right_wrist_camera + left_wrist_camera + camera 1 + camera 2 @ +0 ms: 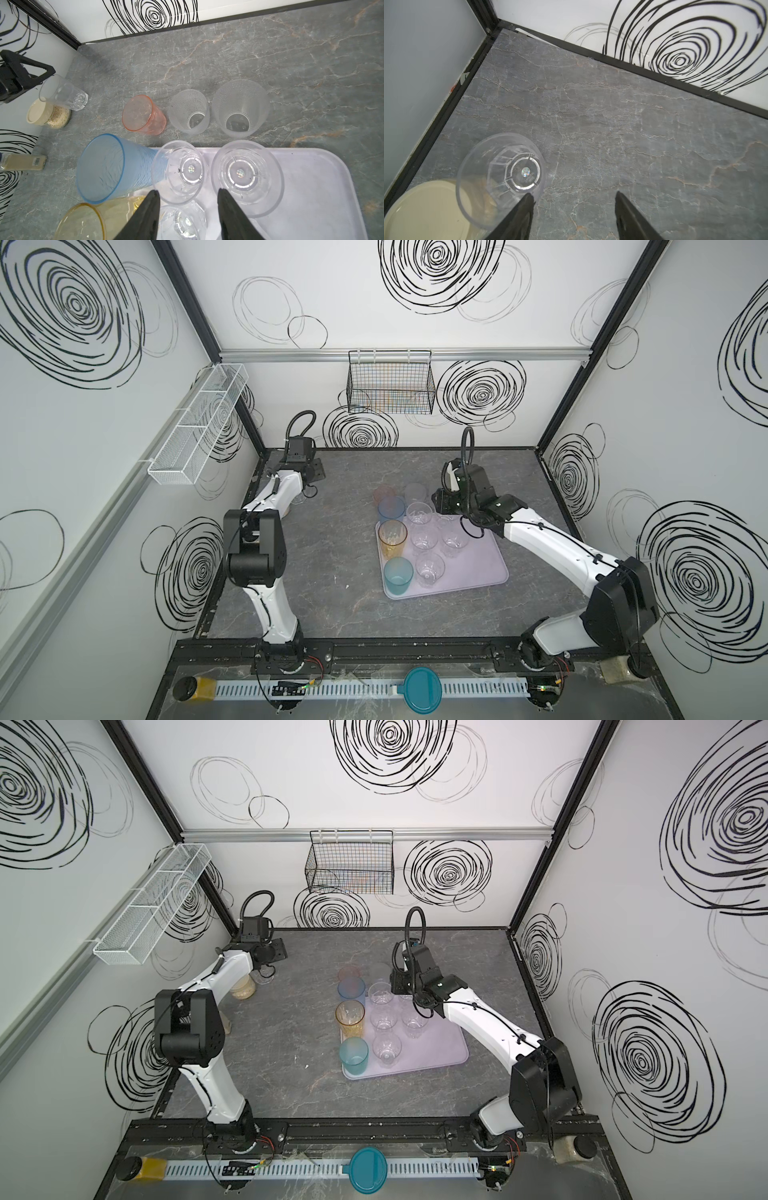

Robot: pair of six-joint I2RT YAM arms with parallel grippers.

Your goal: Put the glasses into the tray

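Beside one finger of the spread left claw [574, 197] stands a clear glass [500, 178]; the right claw [188, 192], also spread, hovers over clear glasses [182, 166] on the tray [311, 176].

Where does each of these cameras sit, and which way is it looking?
Both top views: high over the front edge, looking down at the whole table; left arm and right arm show.
Left wrist view: on the left arm, looking down past the open left hand at a clear glass beside a jar.
Right wrist view: on the right arm, looking down past the right hand at the tray and a blue glass.
Shared: both wrist views show that clear glass and jar.
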